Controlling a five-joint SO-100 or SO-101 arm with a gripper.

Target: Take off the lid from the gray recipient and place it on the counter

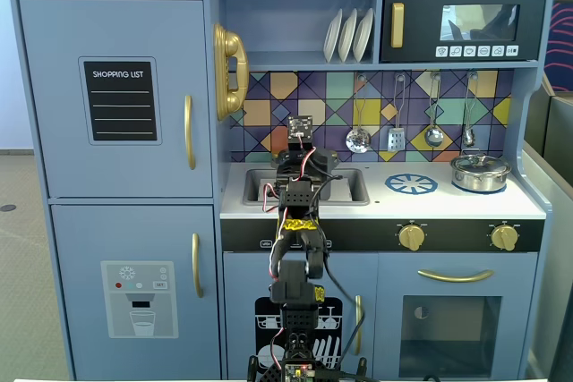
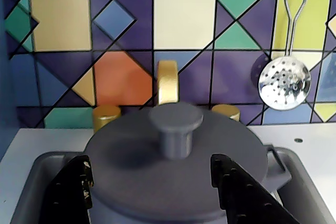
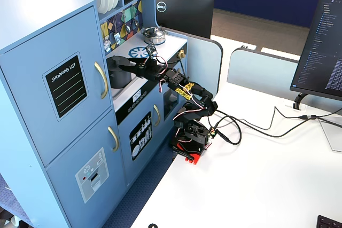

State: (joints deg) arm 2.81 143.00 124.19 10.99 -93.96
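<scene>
- The flat round dark matte gray lid [image 2: 176, 169] with its short central knob [image 2: 175, 129] is seen in the wrist view still seated on the dark gray cylindrical pot [image 2: 273, 163], directly ahead of and between the two fingertips.
- The black two-finger gripper [image 2: 157, 187] is held with its jaws spread wide, one finger [image 2: 71, 190] to each side of the lid and neither touching the knob; this is judged to be an approach pose, the opening left broad enough to take the knob (or perhaps the lid's rim).
- The pot is set down inside the recessed sink [image 2: 31, 179] of the toy kitchen, so only its top and one small side handle are shown; its walls are cut off by the lower edge of the wrist view.
- Behind the lid, a gold faucet [image 2: 168, 82] and two gold taps are partly hidden by it.
- Beyond the gripper's right finger lies the white counter [image 1: 421, 203] with a blue printed burner ring [image 1: 411, 184] and a shiny silver pot [image 1: 480, 172], well apart from the arm.
- In a fixed view the gripper is blocked by the arm's own body [image 1: 296, 221]; in the other the pot [image 3: 118, 73] is small and dark, and contact cannot be judged there.
</scene>
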